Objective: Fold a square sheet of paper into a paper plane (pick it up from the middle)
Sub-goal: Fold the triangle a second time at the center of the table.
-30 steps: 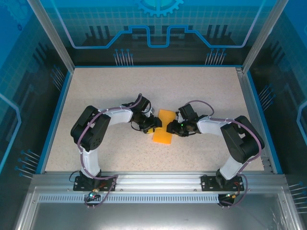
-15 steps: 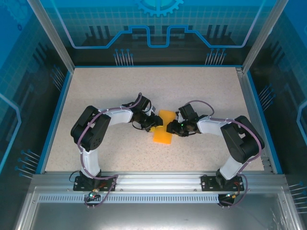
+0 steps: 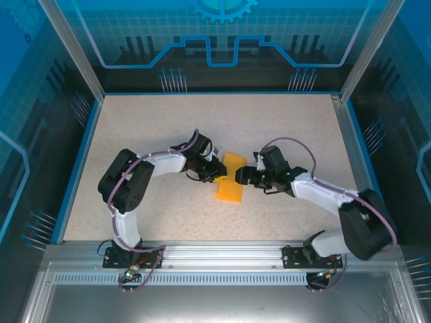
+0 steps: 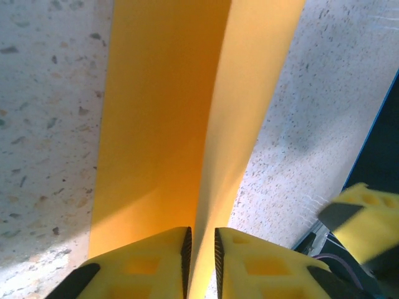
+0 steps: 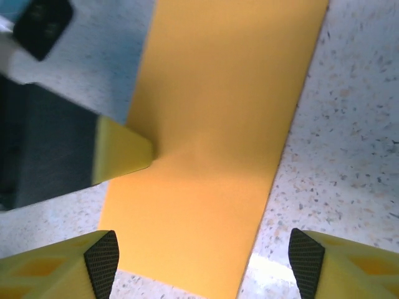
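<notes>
- My left gripper (image 4: 201,249) has its jaws drawn almost together, and the fold line of the paper (image 4: 156,112) runs straight into the thin slit between them. I read that as a pinch on the paper.
- My right gripper (image 5: 204,252) is released. Its jaws stand wide apart on either side of the paper's near end and hold nothing.
- In the right wrist view, one fingertip (image 5: 124,152) of my left gripper touches the paper's long edge about halfway along.
- The paper is no flat square. It is a narrow orange strip, already doubled over, with one long panel tilted against the other along a lengthwise crease.
- From above, the strip (image 3: 230,185) lies on the speckled table (image 3: 135,128) near its middle, between my two grippers, which face each other across it.
- I judge this an early stage: a lengthwise fold is in, but there is no pointed nose and there are no wings.
- The next move calls for my left pinch to stay firm while my right jaws come down on the free side. Thin paper will slide or buckle if one side is pulled unsupported, so the hold must be square to the crease.
</notes>
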Robot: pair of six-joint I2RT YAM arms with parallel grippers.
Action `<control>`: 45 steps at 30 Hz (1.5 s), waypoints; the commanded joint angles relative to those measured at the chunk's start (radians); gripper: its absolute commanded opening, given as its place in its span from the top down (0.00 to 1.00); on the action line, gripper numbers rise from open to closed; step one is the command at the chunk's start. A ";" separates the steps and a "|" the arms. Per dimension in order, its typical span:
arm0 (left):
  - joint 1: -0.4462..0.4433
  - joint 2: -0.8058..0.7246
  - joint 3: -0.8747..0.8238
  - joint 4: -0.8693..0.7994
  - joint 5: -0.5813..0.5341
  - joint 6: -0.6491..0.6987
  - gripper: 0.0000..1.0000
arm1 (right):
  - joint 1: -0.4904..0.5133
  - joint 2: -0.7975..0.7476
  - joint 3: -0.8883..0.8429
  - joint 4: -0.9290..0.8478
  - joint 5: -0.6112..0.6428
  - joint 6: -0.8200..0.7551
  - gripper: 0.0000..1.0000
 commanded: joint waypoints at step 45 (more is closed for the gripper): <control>-0.002 -0.039 0.022 -0.045 0.033 0.003 0.87 | 0.606 0.376 0.395 -0.448 0.882 -0.087 0.80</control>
